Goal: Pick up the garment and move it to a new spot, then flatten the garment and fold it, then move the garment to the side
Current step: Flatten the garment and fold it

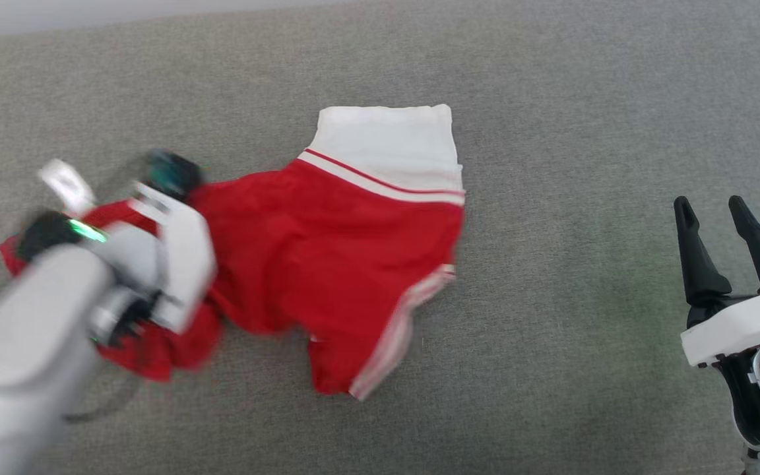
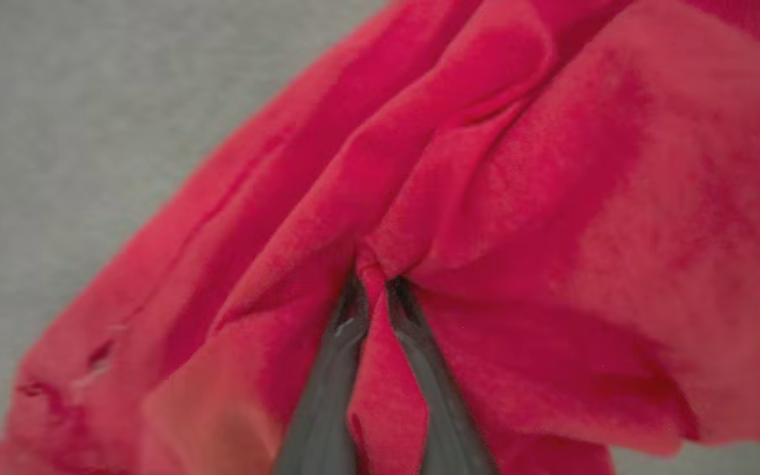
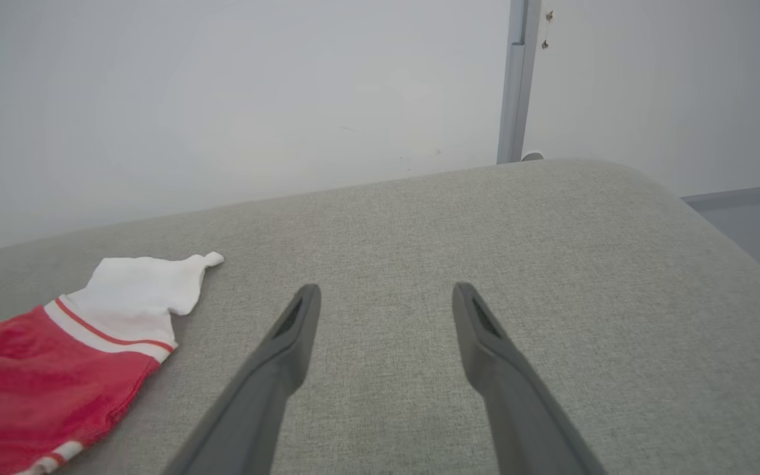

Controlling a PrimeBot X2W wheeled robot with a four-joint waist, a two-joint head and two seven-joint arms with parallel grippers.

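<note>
The garment (image 1: 327,251), a pair of red shorts with white parts, lies crumpled on the grey cushion (image 1: 551,99), one white part pointing to the far side. My left gripper (image 2: 375,287) is shut on a pinched fold of the garment's red fabric (image 2: 551,198) at its left end; in the head view the blurred left wrist (image 1: 156,244) covers that end. My right gripper (image 1: 713,204) stands open at the lower right, well clear of the garment, with nothing between its fingers. In the right wrist view the garment (image 3: 57,369) lies to the left of the open right gripper (image 3: 386,293).
The grey cushion (image 3: 551,264) stretches wide to the right and rounds off at its far right corner. A pale wall (image 3: 221,99) runs behind it, with a vertical metal post (image 3: 517,79). Bare floor (image 3: 756,224) shows past the right edge.
</note>
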